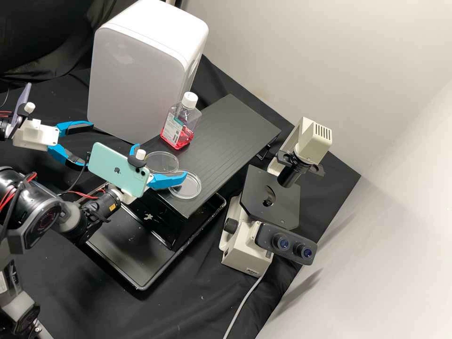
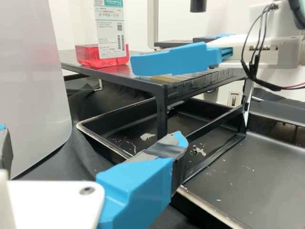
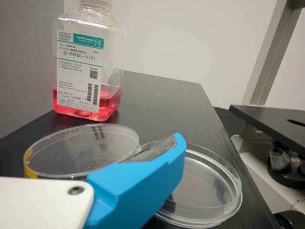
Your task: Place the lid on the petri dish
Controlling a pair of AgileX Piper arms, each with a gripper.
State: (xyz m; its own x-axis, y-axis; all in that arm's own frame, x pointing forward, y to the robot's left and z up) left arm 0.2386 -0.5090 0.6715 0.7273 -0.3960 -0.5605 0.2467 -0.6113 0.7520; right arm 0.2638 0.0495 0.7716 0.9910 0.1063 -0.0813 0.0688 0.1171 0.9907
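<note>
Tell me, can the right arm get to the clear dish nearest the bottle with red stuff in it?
Probably yes. The right gripper sits right against that clear dish on the black shelf, with nothing between them. The bottle stands behind the dish, out of the way.

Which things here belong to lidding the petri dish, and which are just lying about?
Job: clear round plastic dish half; second clear half beside it.
Lying about: clear plastic bottle of pink liquid; white microscope; rounded white box; black slatted shelf; black tray.

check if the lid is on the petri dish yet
Off: one clear half lies beside the other half on the black shelf, not stacked.
</note>
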